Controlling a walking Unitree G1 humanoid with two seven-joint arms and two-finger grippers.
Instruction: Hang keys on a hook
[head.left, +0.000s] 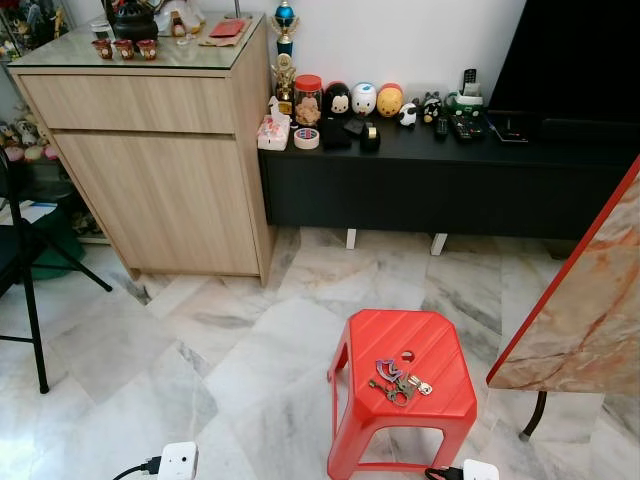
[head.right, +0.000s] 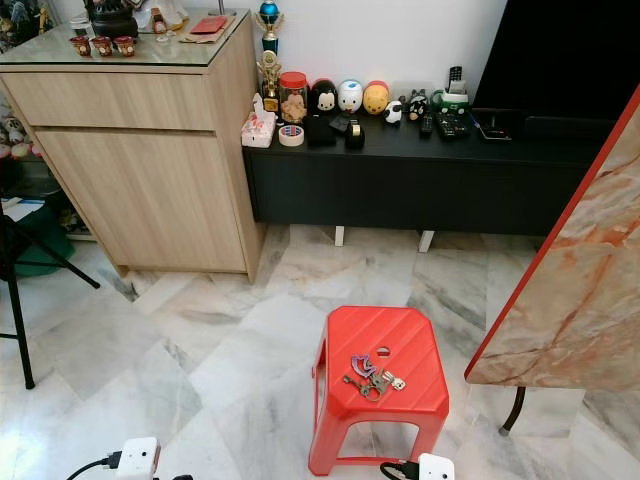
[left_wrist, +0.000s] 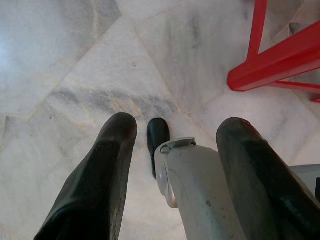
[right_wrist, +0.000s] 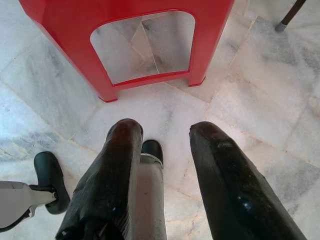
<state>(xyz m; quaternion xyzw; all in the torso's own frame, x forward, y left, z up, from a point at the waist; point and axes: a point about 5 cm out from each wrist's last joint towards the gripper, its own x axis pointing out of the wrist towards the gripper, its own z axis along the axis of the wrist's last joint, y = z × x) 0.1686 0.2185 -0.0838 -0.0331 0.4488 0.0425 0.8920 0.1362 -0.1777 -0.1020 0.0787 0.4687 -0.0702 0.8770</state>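
Bunch of keys (head.left: 399, 383) lying on top of a red plastic stool (head.left: 440, 345), lower centre-right of the head views; metal keys on a ring with a purple tag, fine detail too small to tell. Ribbed seat with a small round hole just above the bunch.

Seen from the head only: pale wood-grain cabinet (head.left: 160, 190) at upper left with a glass top carrying a dark teapot (head.left: 133, 20) and small red cups (head.left: 124, 47); beside it a low black TV bench (head.left: 440, 180) loaded with round cartoon figurines (head.left: 363, 99), a red-lidded jar (head.left: 308, 99), a roll of tape (head.left: 306, 138), a trophy (head.left: 285, 45) and remote controls (head.left: 466, 125). No readable writing anywhere. At right edge, a marble-patterned table (head.left: 590, 320) with a red rim.

Seen from the wrists only: left end effector (left_wrist: 172, 165) released, glossy black fingers spread over the grey-veined white marble floor (left_wrist: 75, 60), the stool's red leg bars at upper right, a black robot foot between the fingers. Right end effector (right_wrist: 165, 175) likewise released and grasping nothing, pointing at the floor below the stool's arched side opening, near the upper centre of that frame.
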